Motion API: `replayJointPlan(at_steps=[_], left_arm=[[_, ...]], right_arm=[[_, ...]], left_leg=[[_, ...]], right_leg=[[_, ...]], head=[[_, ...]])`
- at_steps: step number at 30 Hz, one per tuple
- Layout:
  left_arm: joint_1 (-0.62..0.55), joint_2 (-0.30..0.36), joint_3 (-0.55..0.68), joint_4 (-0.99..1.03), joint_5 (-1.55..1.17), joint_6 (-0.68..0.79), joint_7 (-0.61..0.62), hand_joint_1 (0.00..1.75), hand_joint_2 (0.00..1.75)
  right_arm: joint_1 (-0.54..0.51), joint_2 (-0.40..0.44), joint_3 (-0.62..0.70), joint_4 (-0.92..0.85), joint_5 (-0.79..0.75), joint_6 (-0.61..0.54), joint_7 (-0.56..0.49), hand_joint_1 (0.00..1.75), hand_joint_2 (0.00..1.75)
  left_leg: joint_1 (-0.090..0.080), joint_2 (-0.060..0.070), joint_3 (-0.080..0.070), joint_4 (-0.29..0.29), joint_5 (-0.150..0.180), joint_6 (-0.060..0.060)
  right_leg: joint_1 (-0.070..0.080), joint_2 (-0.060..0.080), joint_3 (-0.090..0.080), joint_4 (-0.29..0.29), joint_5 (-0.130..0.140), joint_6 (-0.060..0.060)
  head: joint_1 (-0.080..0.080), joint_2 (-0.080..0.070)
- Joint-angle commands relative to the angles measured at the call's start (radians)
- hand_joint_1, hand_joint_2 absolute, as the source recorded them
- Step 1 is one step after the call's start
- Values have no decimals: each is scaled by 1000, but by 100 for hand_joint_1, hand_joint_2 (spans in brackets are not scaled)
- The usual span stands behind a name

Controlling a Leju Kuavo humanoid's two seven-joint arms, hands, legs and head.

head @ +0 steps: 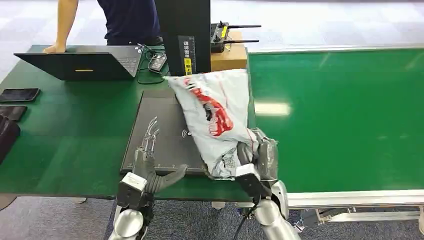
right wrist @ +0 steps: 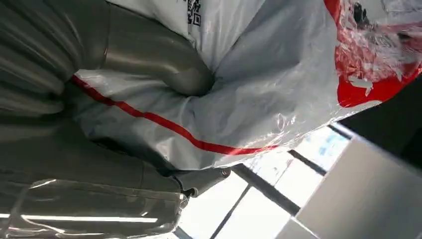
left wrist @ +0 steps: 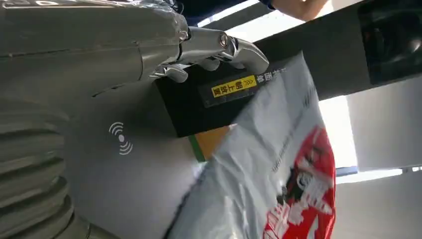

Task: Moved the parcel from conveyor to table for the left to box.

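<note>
Gripping the crinkled white-and-red plastic parcel (head: 216, 112), the right hand (head: 257, 162) lifts it; left hand (head: 150, 170) fingers spread.

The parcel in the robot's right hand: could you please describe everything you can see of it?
The parcel is a soft grey-white plastic mailer bag, crinkled and glossy, with a bold red print, a thin red stripe and a small printed code. The right hand grips its near end, the thumb pressing a dent into the film. The bag is held tilted, its far end pointing toward the black stand, above the dark pad near the table's edge beside the green conveyor.
</note>
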Motion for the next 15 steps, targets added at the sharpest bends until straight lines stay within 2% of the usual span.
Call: replayJointPlan(at_steps=[1,5,10,15], left_arm=[[-50,5,-29,115,26,13,-23,0,175],[-64,6,-47,139,38,19,-35,0,175],[-68,12,-68,134,54,28,-27,0,175],[-93,11,-77,160,61,30,-27,0,175]], right_arm=[[-222,-4,181,317,-48,16,-12,175,175],[-301,11,187,445,-74,62,15,175,175],[-411,31,163,649,-81,8,14,175,175],[-478,26,138,803,-84,13,24,175,175]], left_leg=[[1,6,3,-2,1,-3],[0,2,3,-2,1,-2],[0,2,2,0,1,-2],[0,0,2,-1,2,-2]], right_leg=[[0,7,2,-3,3,2],[-1,3,2,-2,2,2],[-1,2,1,0,2,1],[-1,1,2,-2,2,2]], head=[[0,0],[0,0],[0,0],[0,0]])
